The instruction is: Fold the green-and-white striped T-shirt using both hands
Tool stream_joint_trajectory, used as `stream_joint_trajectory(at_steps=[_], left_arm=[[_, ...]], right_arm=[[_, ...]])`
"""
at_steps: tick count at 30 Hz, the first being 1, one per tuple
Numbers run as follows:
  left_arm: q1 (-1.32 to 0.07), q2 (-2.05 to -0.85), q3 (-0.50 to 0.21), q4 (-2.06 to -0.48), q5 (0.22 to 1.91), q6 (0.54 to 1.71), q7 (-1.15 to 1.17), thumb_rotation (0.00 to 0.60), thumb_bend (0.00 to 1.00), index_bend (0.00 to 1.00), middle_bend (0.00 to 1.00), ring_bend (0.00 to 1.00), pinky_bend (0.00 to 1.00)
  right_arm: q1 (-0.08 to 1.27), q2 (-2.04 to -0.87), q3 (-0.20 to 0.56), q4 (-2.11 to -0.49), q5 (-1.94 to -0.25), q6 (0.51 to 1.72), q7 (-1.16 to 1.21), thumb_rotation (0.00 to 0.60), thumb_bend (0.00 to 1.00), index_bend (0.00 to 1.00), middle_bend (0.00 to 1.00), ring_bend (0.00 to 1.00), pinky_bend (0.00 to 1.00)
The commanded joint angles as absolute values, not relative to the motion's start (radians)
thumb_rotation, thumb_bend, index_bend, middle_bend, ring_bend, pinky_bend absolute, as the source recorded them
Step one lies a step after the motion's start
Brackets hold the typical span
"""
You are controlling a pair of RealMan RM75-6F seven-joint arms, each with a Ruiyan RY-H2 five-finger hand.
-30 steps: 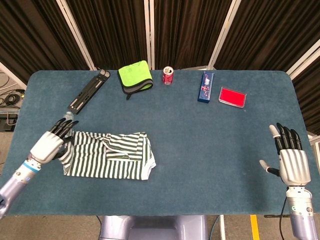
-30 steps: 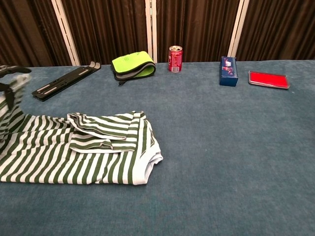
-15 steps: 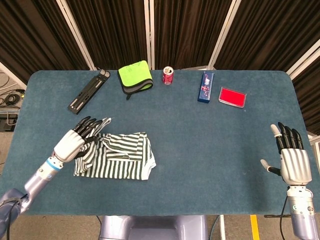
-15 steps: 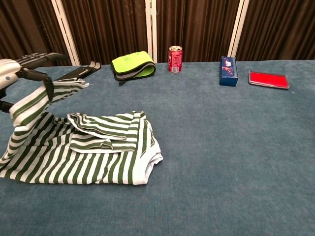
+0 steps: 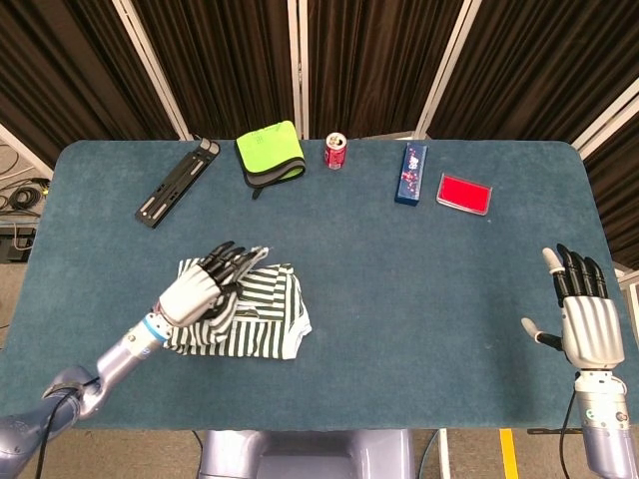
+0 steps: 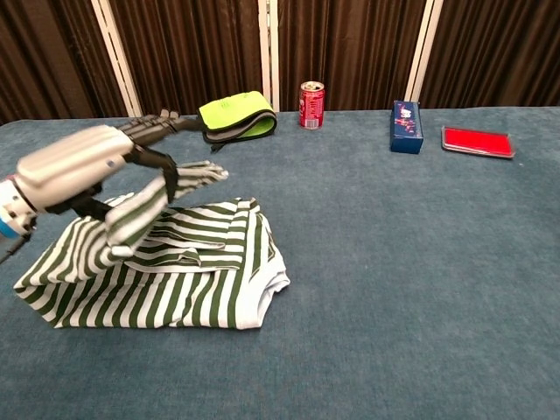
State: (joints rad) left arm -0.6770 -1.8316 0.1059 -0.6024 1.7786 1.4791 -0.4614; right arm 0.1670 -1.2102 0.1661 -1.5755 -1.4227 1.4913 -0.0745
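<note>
Head view, left hand covering T-shirt, fold hidden

Bare table beside T-shirt

Soft cloth T-shirt on matt, felt-like table

Head view looks steeply down over the whole bench. Chest view looks slanting down across it, nearer. Both share the bench top and curtain.
</note>
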Motion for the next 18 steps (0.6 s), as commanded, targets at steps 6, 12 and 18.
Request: stream_joint_trajectory(at_steps=[6, 12, 18], left_arm=[[-0.707, -1.899, 0.118, -0.594, 1.791, 1.416, -0.424, 0.6, 0.65, 0.88, 0.0, 0.0, 0.0], [-0.729, -1.945, 0.111, -0.58, 1.78, 1.357, -0.395, 0.6, 0.65, 0.88, 0.0, 0.0, 0.0], [-0.736, -1.976, 0.109, -0.569, 1.774, 1.336, -0.387, 0.6, 0.65, 0.88, 0.0, 0.0, 0.0]], right_arm=[[0.166, -1.208, 0.168, -1.576, -1.421, 1.491, -0.067, 0.6, 0.0, 0.0, 0.0, 0.0, 0.0], [0.167, -1.205, 0.165, -1.575, -1.423, 1.487, -0.062, 0.6, 0.0, 0.0, 0.0, 0.0, 0.0], [0.166, -1.203, 0.166, -1.576, -1.424, 1.487, -0.058, 0.6, 0.0, 0.0, 0.0, 0.0, 0.0]])
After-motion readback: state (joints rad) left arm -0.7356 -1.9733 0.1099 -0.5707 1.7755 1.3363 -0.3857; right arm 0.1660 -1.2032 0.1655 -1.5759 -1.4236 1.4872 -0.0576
